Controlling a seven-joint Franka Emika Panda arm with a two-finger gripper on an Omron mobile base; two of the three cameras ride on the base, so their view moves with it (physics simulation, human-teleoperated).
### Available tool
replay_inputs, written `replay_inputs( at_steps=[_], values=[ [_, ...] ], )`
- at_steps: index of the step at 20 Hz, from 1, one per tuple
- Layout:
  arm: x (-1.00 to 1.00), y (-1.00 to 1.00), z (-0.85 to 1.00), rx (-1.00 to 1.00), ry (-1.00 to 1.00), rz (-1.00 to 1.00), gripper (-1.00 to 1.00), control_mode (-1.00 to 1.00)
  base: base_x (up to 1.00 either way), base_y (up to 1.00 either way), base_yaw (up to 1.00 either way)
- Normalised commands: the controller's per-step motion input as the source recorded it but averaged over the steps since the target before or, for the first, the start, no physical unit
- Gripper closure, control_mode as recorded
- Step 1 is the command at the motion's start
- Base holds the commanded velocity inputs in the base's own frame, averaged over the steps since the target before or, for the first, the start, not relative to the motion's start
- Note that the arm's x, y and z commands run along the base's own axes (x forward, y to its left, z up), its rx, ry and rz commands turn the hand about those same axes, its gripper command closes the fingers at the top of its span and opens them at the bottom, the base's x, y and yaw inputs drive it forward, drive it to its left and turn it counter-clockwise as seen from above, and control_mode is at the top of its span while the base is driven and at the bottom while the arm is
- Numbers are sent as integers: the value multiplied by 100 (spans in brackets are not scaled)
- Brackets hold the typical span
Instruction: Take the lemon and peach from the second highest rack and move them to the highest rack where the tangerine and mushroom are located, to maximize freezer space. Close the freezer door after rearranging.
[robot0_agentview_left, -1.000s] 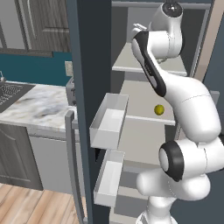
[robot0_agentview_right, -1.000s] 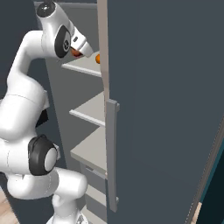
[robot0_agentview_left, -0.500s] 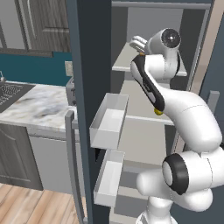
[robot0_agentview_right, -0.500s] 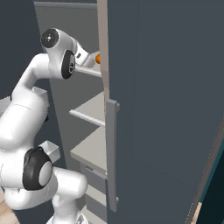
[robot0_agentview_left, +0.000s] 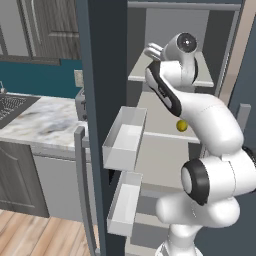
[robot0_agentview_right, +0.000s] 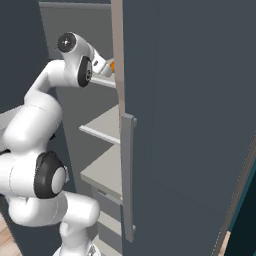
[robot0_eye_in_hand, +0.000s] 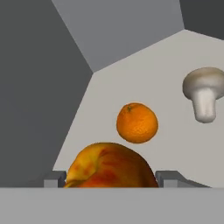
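Between the fingertips: the peach (robot0_eye_in_hand: 110, 165) sits at 6 o'clock of the hand view, red and yellow, with one dark tip at each flank.
Pincer: the pincer (robot0_eye_in_hand: 111, 179) is narrowed around the peach, a finger (robot0_eye_in_hand: 54, 178) at its 9 o'clock side and the other at its 3 o'clock side; both appear to touch the fruit.
Tangerine: the tangerine (robot0_eye_in_hand: 137, 123) lies on the highest rack (robot0_eye_in_hand: 175, 144), at 12 o'clock of the peach and near it, apart from it. In the right base view a sliver of orange (robot0_agentview_right: 112, 65) peeks past the door edge.
Mushroom: the mushroom (robot0_eye_in_hand: 203, 93) lies on its side at 2 o'clock of the tangerine, well apart, cap toward 12 o'clock, stem toward 6 o'clock.
Lemon: the lemon (robot0_agentview_left: 182, 125) rests on the second highest rack (robot0_agentview_left: 155, 112), a small yellow ball in full view just clear of the arm, at 6 o'clock of the hand in the left base view.
Arm: the arm (robot0_agentview_left: 200, 120) bends up from 5 o'clock of the left base view, and its wrist reaches onto the highest rack (robot0_agentview_left: 137, 72).
Freezer door: the freezer door (robot0_agentview_right: 185, 120) stands open, its handle (robot0_agentview_right: 127, 175) upright at 6 o'clock of the right base view.
Door bins: two door bins (robot0_agentview_left: 125, 137) hang on the other door, one above the other.
Surface: a marbled surface (robot0_agentview_left: 42, 122) lies at 9 o'clock of the left base view.
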Motion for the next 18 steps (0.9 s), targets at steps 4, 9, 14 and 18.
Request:
replay_inputs(
  at_steps=[4,9,14,18],
  values=[
    [28,0,0,0,2,0,100,-100,0,0,0],
    [31,0,-11,0,0,2,100,-100,0,0,0],
    [29,0,-20,0,0,1,100,-100,0,0,0],
    [38,0,-5,0,0,0,100,-100,0,0,0]
  ],
)
